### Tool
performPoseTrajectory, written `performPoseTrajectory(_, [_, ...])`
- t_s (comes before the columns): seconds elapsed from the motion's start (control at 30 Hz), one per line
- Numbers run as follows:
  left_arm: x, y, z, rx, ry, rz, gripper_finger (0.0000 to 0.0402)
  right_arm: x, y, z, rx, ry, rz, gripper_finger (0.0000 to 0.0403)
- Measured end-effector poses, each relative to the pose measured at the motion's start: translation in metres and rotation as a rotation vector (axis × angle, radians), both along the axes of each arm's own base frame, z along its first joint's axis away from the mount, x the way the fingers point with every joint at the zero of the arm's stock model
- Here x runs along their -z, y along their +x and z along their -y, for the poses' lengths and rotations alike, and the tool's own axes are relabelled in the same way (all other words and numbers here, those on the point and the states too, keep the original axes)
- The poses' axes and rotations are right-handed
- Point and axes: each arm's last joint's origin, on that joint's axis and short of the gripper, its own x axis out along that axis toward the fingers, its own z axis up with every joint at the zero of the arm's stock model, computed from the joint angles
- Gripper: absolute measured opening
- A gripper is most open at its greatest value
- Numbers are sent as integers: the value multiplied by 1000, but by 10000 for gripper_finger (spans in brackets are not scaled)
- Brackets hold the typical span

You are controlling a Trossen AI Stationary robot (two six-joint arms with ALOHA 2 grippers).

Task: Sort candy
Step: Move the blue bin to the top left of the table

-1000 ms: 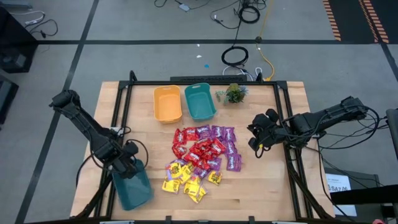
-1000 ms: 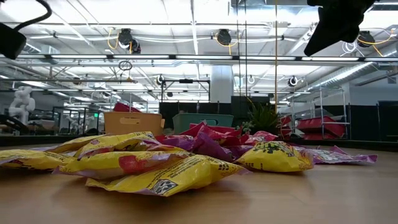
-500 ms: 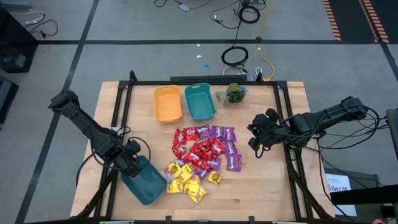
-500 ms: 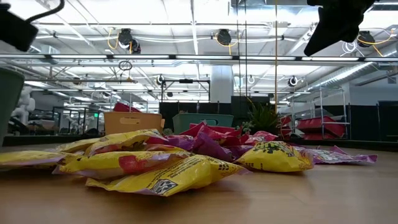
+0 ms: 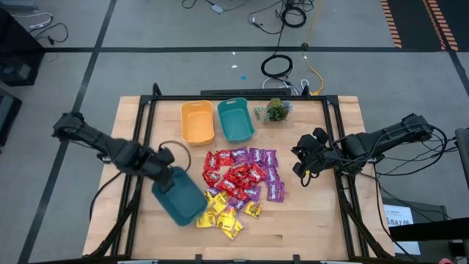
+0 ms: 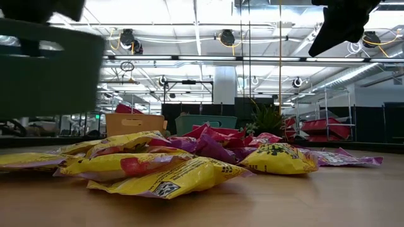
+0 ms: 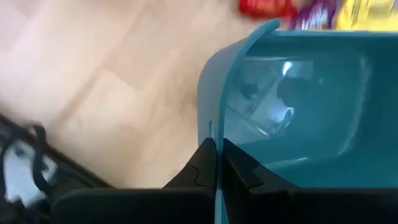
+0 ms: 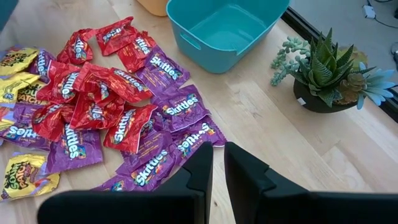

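On the worktop (image 5: 315, 220), candy (image 5: 238, 187) heaped at centre: red and purple farther back, yellow nearest. Just left of it, held up clear of the yellow packets, a teal bin (image 5: 179, 196), long axis slanting toward the heap. Left hand (image 5: 163, 163) clenched on that bin's far rim (nearer arm for yellows). Right hand (image 5: 300, 163) clenched, holding nothing, right of the candy.

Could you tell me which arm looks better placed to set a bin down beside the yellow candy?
Likely the left: its end effector is shut on the rim of the teal bin, right beside the yellow candy. The right end effector holds nothing, beyond the pile's other side.
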Motion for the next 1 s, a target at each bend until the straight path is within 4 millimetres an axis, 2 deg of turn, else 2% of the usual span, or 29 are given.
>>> performPoseTrajectory(0.37, [-52,39,-65,174,148,170,9,0,0,0,41,23,25,31])
performPoseTrajectory(0.67, [-112,74,-144,297,345,173,9,-3,4,1,79,-14,88,31])
performPoseTrajectory(0.8, [-128,72,-178,397,375,49,9,-1,7,0,96,-5,90,31])
performPoseTrajectory(0.9, [-134,62,-199,463,356,-53,9,4,12,-2,117,2,75,31])
performPoseTrajectory(1.0, [-140,49,-218,483,385,-79,9,12,20,-5,133,-1,44,31])
